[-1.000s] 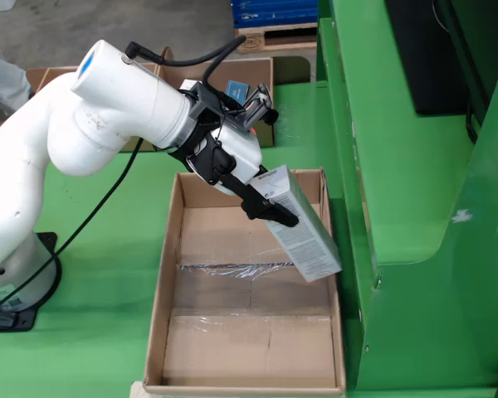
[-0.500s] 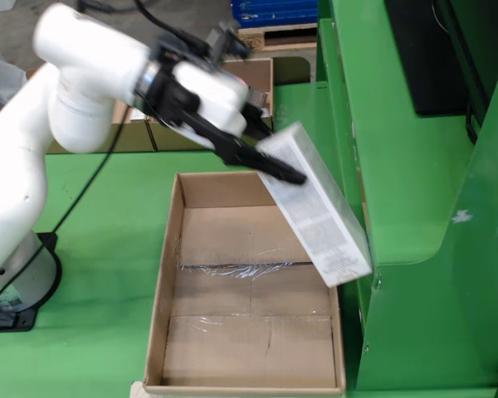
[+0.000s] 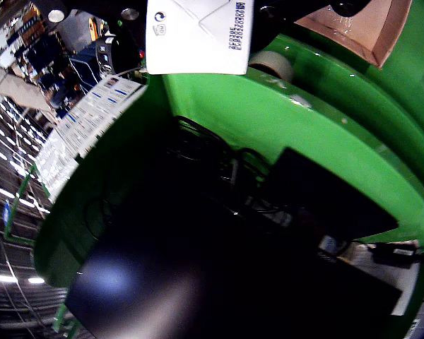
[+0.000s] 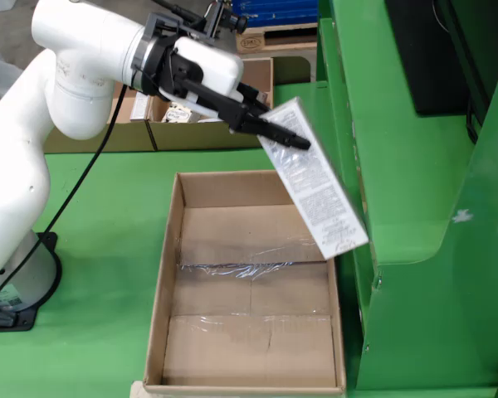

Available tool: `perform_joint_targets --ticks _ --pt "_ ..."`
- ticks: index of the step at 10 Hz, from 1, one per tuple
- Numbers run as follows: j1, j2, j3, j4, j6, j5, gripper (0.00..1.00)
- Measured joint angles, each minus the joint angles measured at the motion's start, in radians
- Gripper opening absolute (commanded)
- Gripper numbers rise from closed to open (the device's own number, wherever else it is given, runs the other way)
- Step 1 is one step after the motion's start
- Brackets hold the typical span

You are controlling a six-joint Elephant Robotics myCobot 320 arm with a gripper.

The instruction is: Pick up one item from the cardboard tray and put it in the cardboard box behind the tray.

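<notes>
pickup done: gripper (image 4: 274, 131) jaws clamp the upper end of a white carton (image 4: 314, 191), which hangs tilted in the air at centre frame, above the tray (image 4: 168, 274)'s right rear corner. tray looks bare. left to do: carry to the box (image 4: 257, 79) at upper centre, release. wrist view shows carton end (image 3: 198, 35) at top edge.

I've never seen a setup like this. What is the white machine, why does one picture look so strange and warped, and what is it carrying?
The white machine is a robot arm on a green table. Its black gripper is clamped on a white printed carton, tilted in the air above the cardboard tray, which looks empty. More cardboard boxes sit behind. That picture comes from a fixed camera. The warped one comes from a camera on the gripper: the carton's end shows at the top.
</notes>
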Motion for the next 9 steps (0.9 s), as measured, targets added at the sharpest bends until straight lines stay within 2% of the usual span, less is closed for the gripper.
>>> perform_joint_targets --ticks 4,9 --pt "-0.021 0.115 0.005 -0.123 0.023 0.144 0.0" --pt "0.035 0.146 0.002 -0.357 -0.063 0.388 0.0"
